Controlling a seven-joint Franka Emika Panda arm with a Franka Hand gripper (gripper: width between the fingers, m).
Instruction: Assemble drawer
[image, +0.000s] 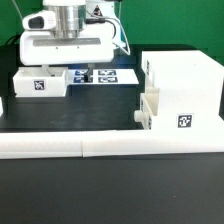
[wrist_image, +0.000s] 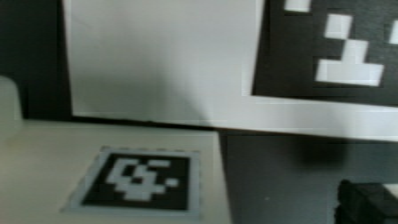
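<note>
White tray (image: 57, 81) — tag (image: 38, 86) up — lies lengthwise across the exterior view.

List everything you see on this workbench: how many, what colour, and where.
casing: one, white, the exterior view's right.
trays: two, white; left tray at the exterior view's left, second tray against the casing.
marker board: one, white with black tags, right of the left tray.
border bars: at least two, white, along the near edge.
table: one, black.
gripper: one, white, at the left tray's right end; jaws open.
</note>
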